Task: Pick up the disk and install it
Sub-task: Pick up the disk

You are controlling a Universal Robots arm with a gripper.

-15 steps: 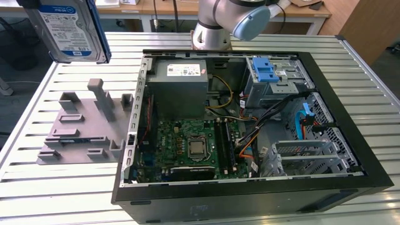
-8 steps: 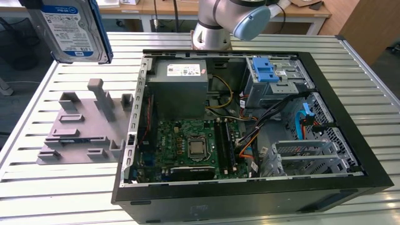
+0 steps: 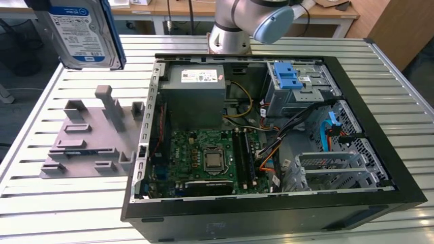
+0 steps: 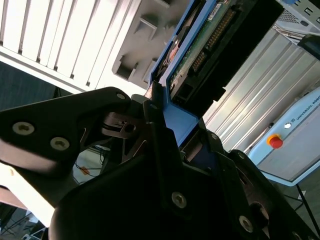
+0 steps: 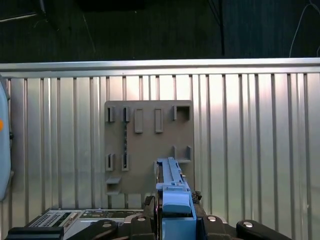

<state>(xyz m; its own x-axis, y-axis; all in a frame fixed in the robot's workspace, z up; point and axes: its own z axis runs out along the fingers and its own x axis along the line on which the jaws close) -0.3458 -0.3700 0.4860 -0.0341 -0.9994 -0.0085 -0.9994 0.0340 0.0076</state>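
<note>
**Disk held in the air, clear of the case**

The disk (image 3: 81, 30) hangs high at the exterior view's left, above the table and well apart from the open computer case (image 3: 400, 168). It stands on end: its long axis runs up and down with a slight tilt. The white label with the blue band faces the camera, and the blue frame shows along one side edge.

In the second wrist view the disk (image 4: 200, 55) shows its green circuit-board face, and its long axis points straight away from the gripper (image 4: 182, 127). The black fingers (image 4: 155, 125) are closed tight on the near end of the blue frame. In the first wrist view the disk (image 5: 172, 182) is seen edge-on, sticking out from the gripper (image 5: 175, 212).

Below it a grey holder plate (image 3: 88, 137) with upright pegs and slots lies flat on the ribbed metal table (image 3: 68, 213), just beside the case. Inside the case, a grey power supply (image 3: 196, 91) sits next to a metal drive cage (image 3: 305, 96) topped by a blue bracket (image 3: 288, 76). A green main board (image 3: 210, 152) lies on the case floor. The arm's base (image 3: 230, 35) stands behind the case.
</note>
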